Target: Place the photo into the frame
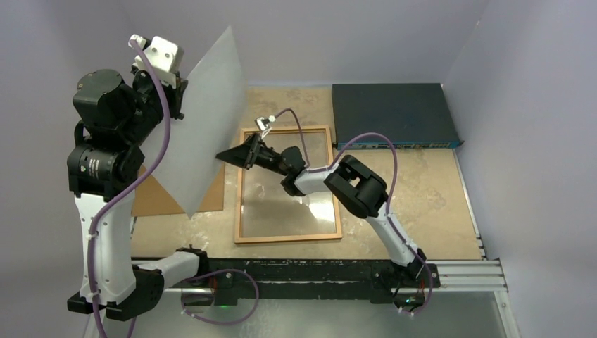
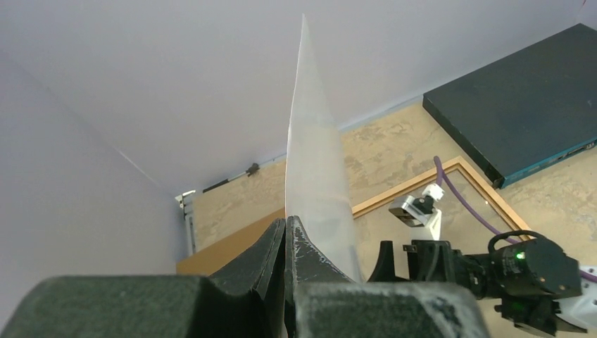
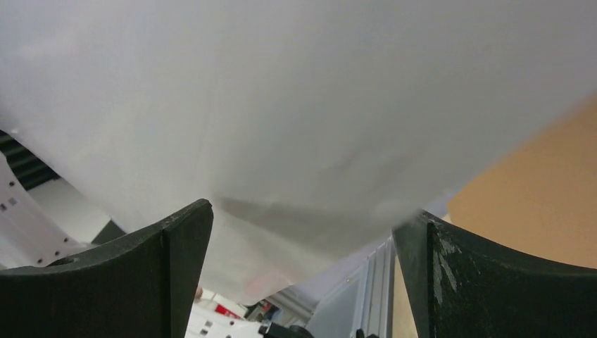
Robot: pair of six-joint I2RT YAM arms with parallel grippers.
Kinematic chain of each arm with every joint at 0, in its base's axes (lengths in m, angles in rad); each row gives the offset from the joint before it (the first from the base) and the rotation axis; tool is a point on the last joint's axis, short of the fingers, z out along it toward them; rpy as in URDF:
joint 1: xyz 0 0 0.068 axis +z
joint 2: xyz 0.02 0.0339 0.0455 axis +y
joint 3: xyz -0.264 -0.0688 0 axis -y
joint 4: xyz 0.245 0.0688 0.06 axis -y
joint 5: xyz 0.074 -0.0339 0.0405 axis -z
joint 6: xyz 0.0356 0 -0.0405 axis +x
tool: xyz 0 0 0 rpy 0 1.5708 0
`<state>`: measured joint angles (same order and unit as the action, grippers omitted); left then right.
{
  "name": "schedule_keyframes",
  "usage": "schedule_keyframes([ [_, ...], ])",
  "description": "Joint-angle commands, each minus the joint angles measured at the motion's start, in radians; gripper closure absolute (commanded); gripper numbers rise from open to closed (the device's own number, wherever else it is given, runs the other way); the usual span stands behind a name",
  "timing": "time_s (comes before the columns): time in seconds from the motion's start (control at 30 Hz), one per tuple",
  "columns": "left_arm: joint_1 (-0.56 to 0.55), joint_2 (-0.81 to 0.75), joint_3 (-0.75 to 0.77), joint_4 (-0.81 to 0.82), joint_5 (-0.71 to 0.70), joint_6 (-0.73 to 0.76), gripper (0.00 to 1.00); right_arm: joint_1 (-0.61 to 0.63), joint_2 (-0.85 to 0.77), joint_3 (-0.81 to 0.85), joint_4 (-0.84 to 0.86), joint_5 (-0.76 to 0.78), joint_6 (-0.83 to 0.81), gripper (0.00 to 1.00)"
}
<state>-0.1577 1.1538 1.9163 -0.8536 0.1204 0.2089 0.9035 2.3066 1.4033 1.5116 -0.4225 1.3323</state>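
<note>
Left gripper (image 2: 285, 227) is pinched tight on one edge of the photo (image 1: 204, 120), holding it upright above the table, white back showing, just left of the flat-lying frame (image 1: 288, 239). The right wrist view shows the right gripper (image 3: 306, 215) spread wide before the sheet's lower edge, contact unclear. The overhead view shows the brown backing board (image 1: 151, 201) beneath.

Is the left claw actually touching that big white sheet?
Touching. The left wrist view shows the left gripper shut on the photo, the sheet's edge pinched between its jaws.
</note>
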Motion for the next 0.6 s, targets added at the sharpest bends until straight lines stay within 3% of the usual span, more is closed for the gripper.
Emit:
schedule_keyframes([
  [0.0,-0.002,-0.012,0.018,0.018,-0.002,-0.032,1.0,-0.015,0.066,0.095,0.382,0.088,0.073,0.02],
  [0.3,-0.002,-0.051,-0.055,0.068,-0.086,-0.02,1.0,-0.043,0.037,-0.006,0.579,0.152,0.149,0.15],
  [0.57,-0.002,-0.045,-0.023,0.066,-0.089,-0.033,1.0,-0.027,0.012,0.009,0.491,0.178,0.126,0.06],
])
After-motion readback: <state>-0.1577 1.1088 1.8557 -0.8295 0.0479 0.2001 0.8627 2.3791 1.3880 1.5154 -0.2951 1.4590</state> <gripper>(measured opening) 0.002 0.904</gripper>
